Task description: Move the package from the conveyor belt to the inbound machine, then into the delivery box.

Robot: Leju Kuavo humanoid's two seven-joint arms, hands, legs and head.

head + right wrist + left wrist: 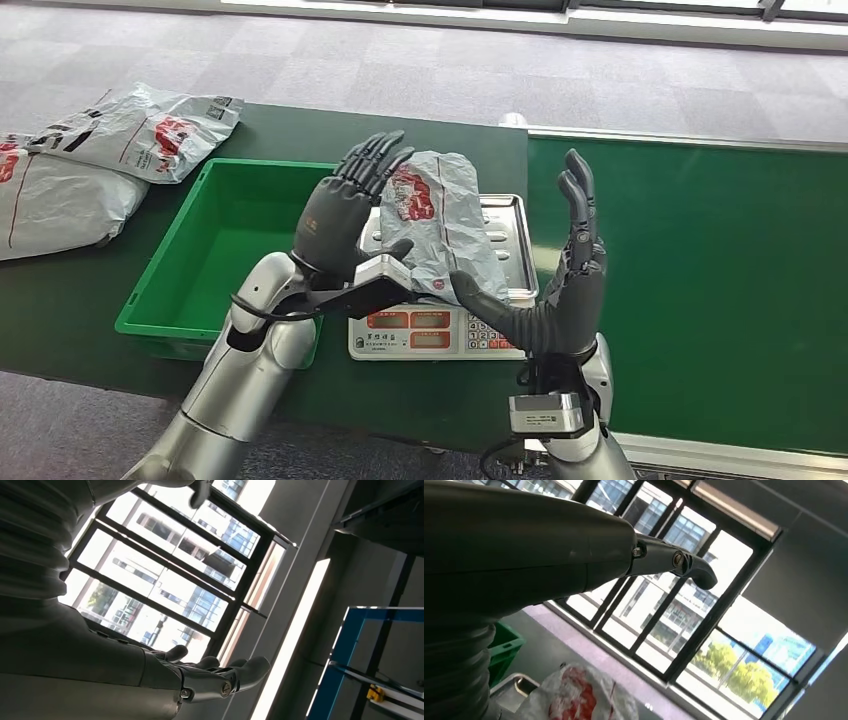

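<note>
In the head view, the package (440, 225), a crumpled grey plastic mailer with red print, lies on the steel tray of the inbound machine (437, 300), a white scale with red display windows and a keypad on its front. The scale stands on the dark green table (60, 300), between the green delivery box (215, 240) on its left and the green conveyor belt (700, 290) on its right. Both robot hands are raised on either side of the package, palms turned toward each other. The left hand (345, 215) has its fingers straight and spread, and the thumb reaches toward the lower edge of the package; whether it really touches the plastic I cannot tell from this angle. The right hand (565, 275) is also spread, fingers pointing up and the thumb stretched toward the package, and it holds nothing. In the left wrist view, the package (579, 695) shows below the left hand (524, 545), lying on the tray, with a corner of the delivery box (504, 645) beside it. In the right wrist view, the right hand (200, 675) has extended fingers with tall windows behind them. Two more grey mailers (130, 130) lie on the table to the left of the delivery box.
</note>
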